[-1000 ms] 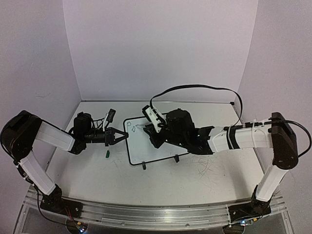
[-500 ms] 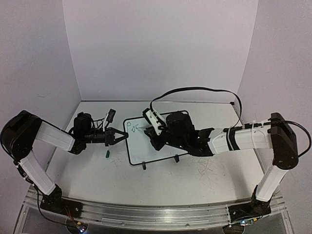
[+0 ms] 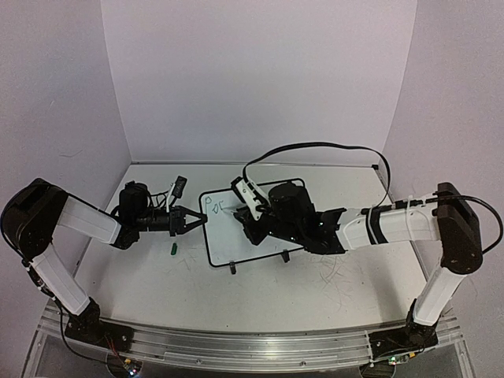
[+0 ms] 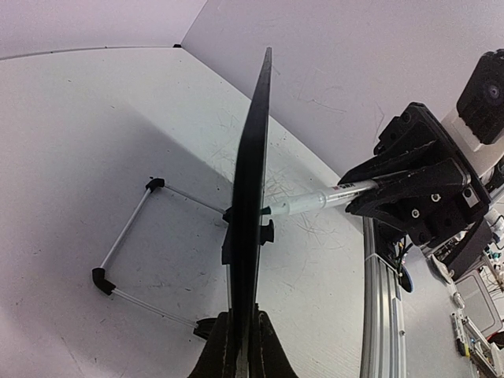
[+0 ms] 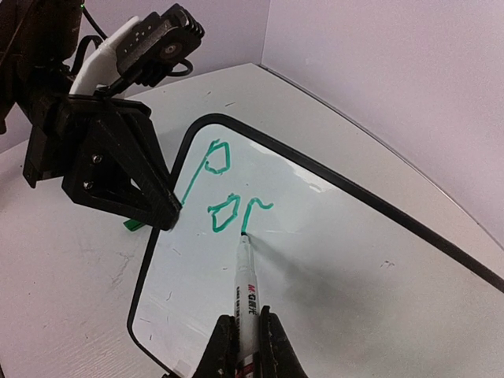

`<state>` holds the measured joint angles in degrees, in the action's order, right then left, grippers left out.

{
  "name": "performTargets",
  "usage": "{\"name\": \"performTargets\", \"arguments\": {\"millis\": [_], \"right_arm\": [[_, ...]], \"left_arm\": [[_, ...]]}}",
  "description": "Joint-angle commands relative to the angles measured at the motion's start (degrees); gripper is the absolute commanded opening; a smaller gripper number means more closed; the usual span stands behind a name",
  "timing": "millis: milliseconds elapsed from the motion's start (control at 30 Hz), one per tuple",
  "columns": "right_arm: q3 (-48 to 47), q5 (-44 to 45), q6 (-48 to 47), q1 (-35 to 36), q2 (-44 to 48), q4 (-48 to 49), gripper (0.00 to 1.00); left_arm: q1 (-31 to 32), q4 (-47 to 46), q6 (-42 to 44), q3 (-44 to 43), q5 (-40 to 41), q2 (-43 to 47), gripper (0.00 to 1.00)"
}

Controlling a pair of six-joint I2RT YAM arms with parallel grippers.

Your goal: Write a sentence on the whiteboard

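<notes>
Whiteboard (image 3: 236, 242): on the surface (image 3: 331, 295) between the arms, propped on its wire stand (image 4: 99, 277); long axis left-to-right, face towards my right arm.
Handling: I judge it light, thin and stiff, apt to skid under pen pressure, so take it by the rim.
Left tool (image 4: 240, 346): clenched on the board's left edge.
Right tool (image 5: 244, 346): grasping the marker (image 5: 246, 287) by its barrel.
Marker axis: points away from the tool, tip touching the board just under the third green stroke.
Sentence (image 5: 224, 189): three marks only, most of it unwritten.

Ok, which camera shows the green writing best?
Right wrist view: the green writing is clear on the whiteboard at the marker tip. Top view shows it tiny; left wrist sees the board edge-on, no writing.
</notes>
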<state>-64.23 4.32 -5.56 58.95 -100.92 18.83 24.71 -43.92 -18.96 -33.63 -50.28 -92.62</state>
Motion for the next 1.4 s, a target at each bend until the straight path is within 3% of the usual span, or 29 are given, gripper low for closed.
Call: {"name": "performTargets", "arguments": {"millis": [0, 567, 800, 1367], "right_arm": [[-0.5, 0.94, 1.07, 0.27, -0.13, -0.37, 0.0], [-3.37, 0.36, 0.38, 0.37, -1.88, -0.81, 0.0], [2.43, -0.19, -0.09, 0.16, 6.49, 3.73, 0.0], [-3.42, 3.43, -0.68, -0.08, 1.59, 2.55, 0.0]], "left_arm": [[0.21, -1.51, 1.82, -0.92, -1.32, 2.71, 0.0], [0.16, -1.41, 1.91, -1.02, -1.38, 2.62, 0.0], [0.16, -1.34, 2.0, -0.89, -1.14, 2.69, 0.0], [0.2, -1.14, 2.09, -1.0, -1.33, 2.71, 0.0]]}}
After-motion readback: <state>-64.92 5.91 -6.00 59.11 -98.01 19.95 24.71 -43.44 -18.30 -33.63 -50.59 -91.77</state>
